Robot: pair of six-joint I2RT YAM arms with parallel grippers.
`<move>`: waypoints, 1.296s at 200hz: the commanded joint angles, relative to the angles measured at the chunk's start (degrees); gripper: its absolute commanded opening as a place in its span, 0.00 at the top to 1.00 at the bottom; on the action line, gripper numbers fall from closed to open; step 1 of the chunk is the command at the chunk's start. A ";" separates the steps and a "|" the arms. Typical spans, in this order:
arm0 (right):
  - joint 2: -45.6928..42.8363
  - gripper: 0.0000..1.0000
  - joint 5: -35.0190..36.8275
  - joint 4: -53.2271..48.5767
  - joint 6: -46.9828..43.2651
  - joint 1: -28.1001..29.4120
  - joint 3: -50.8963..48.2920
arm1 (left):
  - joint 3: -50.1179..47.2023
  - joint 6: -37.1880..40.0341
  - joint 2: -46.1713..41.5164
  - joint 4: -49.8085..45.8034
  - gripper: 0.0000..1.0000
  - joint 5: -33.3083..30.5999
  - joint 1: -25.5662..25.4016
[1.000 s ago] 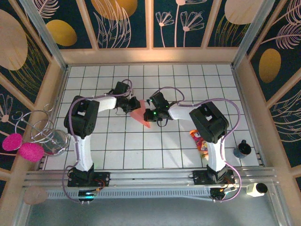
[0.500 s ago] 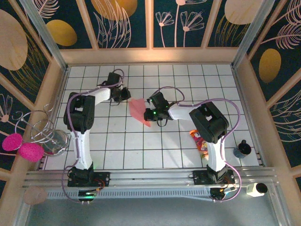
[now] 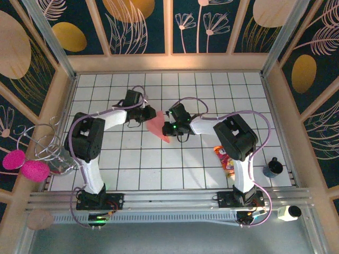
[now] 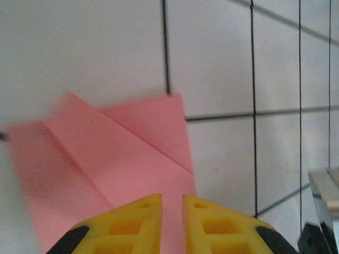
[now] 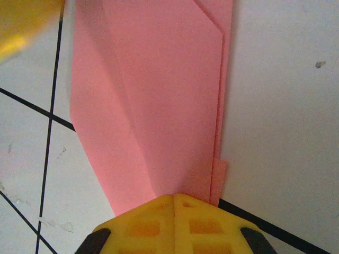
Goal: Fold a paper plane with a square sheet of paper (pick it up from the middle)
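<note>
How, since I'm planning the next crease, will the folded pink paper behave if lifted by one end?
Probably floppy: the pink paper is thin, though the stacked folds by the right gripper should stiffen it a little. Likely very light, so a nudge may slide it across the smooth tiled table.

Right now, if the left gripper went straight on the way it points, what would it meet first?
The folded pink paper: it lies directly ahead of the left gripper, apparently a little way beyond its tips, though depth is hard to judge.
</note>
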 commanded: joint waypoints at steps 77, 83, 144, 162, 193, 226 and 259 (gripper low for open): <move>1.40 0.97 -3.21 -13.39 -1.86 -1.19 -2.05 | 1.55 -3.08 7.89 -2.27 0.88 -3.18 -0.31; 0.35 0.97 -4.92 -12.31 -1.63 -1.46 -1.74 | 1.25 -2.90 8.01 -2.87 0.88 -4.00 -0.36; -4.31 0.95 -12.76 -1.74 2.20 -2.81 0.92 | 0.83 -1.87 9.02 -5.16 0.90 -7.20 -0.38; -1.61 0.97 -12.72 -1.68 2.93 -2.90 2.21 | 1.27 -1.71 9.38 -5.95 0.90 -8.06 -0.33; 2.05 1.00 -12.49 -3.39 3.02 -2.81 5.41 | 2.06 -1.52 10.12 -7.55 0.90 -9.28 -0.36; 4.50 1.00 -11.89 -5.95 1.80 -2.72 7.44 | 2.42 -1.39 10.92 -8.78 0.90 -10.04 -0.36; 5.54 1.00 -10.56 -8.13 0.82 -2.72 7.91 | 2.51 -1.29 11.44 -10.20 0.90 -11.75 -0.34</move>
